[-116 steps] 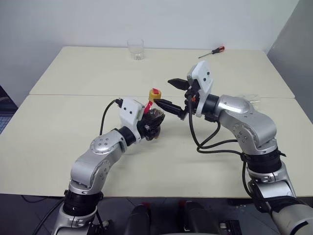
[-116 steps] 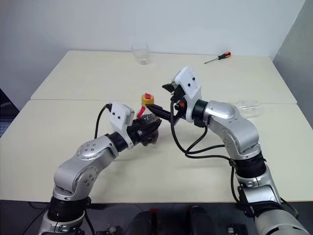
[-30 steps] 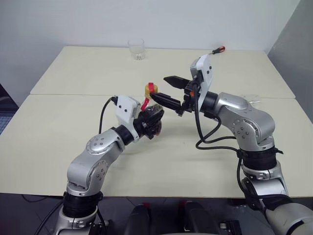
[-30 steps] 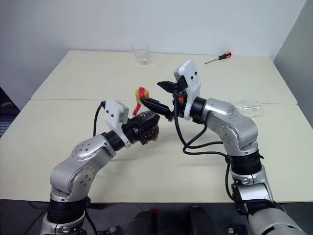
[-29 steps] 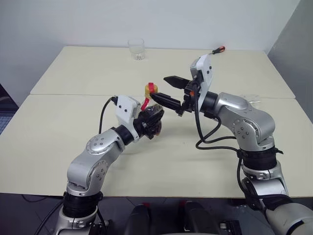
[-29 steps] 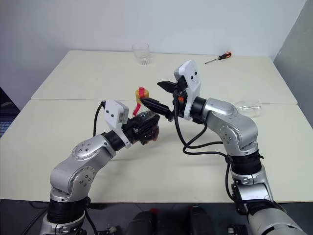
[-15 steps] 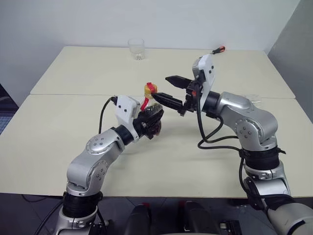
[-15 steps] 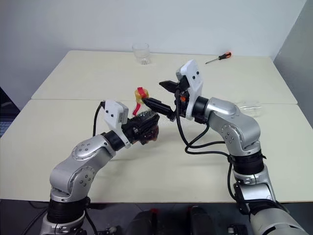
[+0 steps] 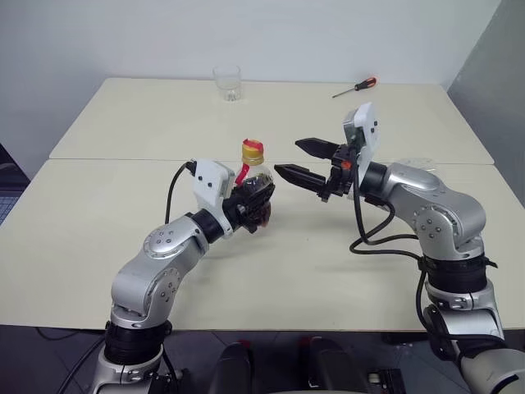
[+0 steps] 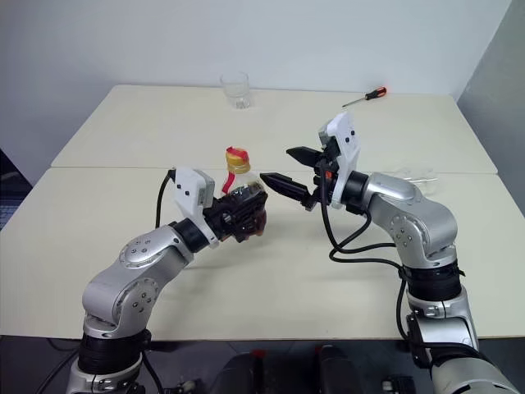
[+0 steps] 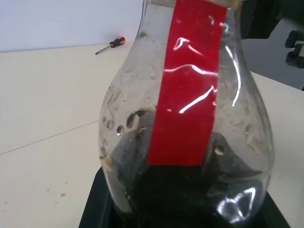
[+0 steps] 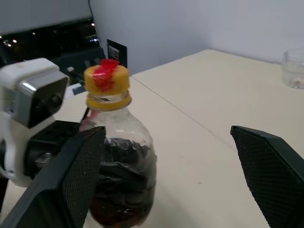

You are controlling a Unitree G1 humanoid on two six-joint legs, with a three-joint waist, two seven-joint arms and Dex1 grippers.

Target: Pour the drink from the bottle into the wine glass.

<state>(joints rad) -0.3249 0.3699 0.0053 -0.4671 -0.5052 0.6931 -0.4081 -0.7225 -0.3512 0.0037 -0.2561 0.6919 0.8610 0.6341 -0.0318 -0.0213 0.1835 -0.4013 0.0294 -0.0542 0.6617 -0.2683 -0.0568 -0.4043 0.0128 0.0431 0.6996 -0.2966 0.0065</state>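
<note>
The left gripper point(image 9: 250, 205) clamps the upright bottle point(image 9: 256, 187); its cap point(image 9: 253, 149) sits just beside the right gripper point(image 9: 302, 162), whose fingers stand wide apart, probably slightly above them.

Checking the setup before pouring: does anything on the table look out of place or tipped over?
What may be the wine glass seems to lie on its side behind the right arm, partly hidden. A screwdriver lies near the far edge.

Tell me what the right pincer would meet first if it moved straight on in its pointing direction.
Probably the bottle held in the left pincer. The open right pincer points toward its upper part, though depth is uncertain.
</note>
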